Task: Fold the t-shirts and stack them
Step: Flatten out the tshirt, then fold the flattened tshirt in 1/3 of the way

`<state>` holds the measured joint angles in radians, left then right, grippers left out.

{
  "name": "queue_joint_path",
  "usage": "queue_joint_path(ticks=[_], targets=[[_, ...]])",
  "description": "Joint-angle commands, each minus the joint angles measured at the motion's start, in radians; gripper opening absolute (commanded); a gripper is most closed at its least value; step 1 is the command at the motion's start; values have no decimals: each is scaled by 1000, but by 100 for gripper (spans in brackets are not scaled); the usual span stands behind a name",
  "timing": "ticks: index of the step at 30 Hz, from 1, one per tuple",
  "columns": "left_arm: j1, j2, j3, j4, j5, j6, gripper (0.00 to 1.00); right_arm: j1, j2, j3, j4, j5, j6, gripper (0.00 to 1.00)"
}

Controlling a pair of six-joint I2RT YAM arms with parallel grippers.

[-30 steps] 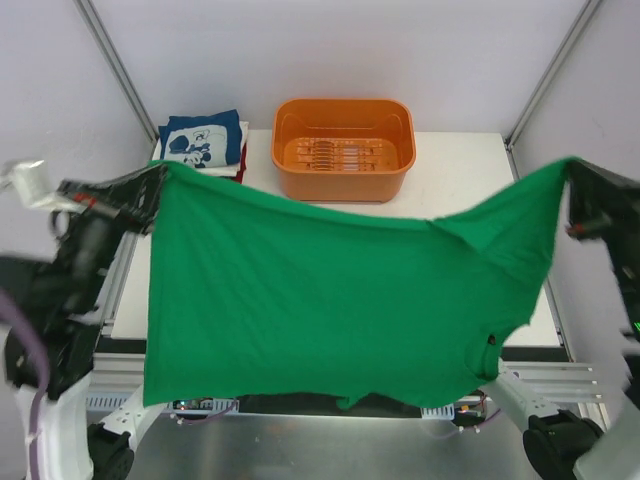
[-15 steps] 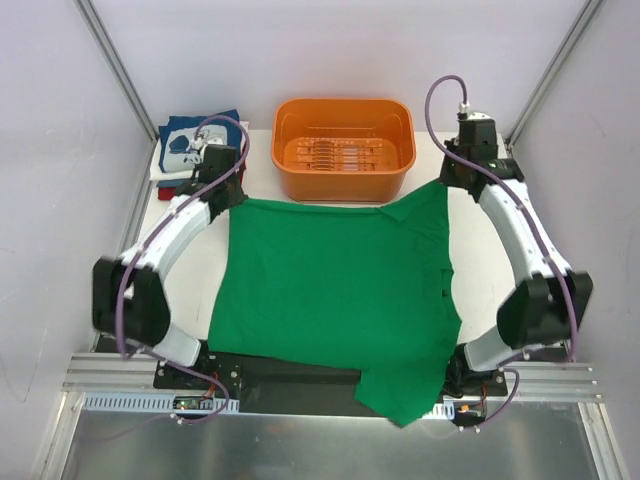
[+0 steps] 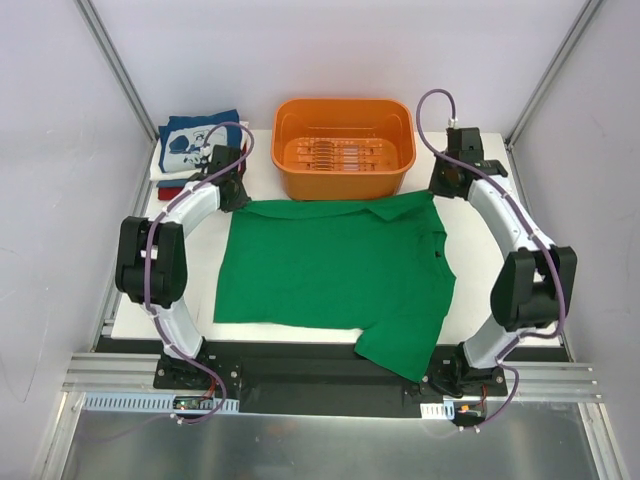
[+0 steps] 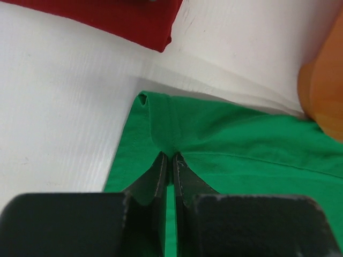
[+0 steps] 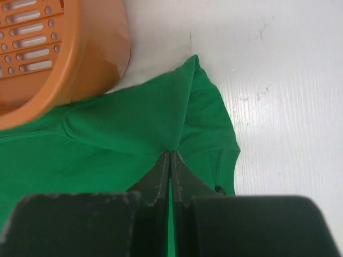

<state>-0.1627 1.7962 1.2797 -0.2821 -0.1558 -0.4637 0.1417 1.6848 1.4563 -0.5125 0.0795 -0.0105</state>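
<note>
Now: green t-shirt (image 3: 320, 265) flat, both far corners pinched

It lies spread on the white table (image 3: 480, 160), just before the orange tub (image 3: 343, 150). The left gripper (image 4: 171, 158) and right gripper (image 5: 170, 155) each clamp a far corner, fingers pressed together on cloth. The folded t-shirts (image 3: 200, 140) sit far left, navy print uppermost, probably red beneath.

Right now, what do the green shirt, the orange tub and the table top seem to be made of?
Green shirt: soft knit cloth, probably cotton, matte; it creases and puckers where it is pinched.
Orange tub: moulded plastic, smooth with a slight sheen; its floor has slotted holes.
Table top: a hard white board, matte, with a faint ribbed grain; the exact material is unclear.
</note>
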Motion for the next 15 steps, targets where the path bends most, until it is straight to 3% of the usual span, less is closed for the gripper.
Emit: queue_joint_path(ticks=[1,15], targets=[[0,-116,-49,23,19,-23,0,-2,-167,-86,-53,11,63,1],[5,-247,-236,26,10,-20,0,-4,-361,-289,-280,8,107,2]])
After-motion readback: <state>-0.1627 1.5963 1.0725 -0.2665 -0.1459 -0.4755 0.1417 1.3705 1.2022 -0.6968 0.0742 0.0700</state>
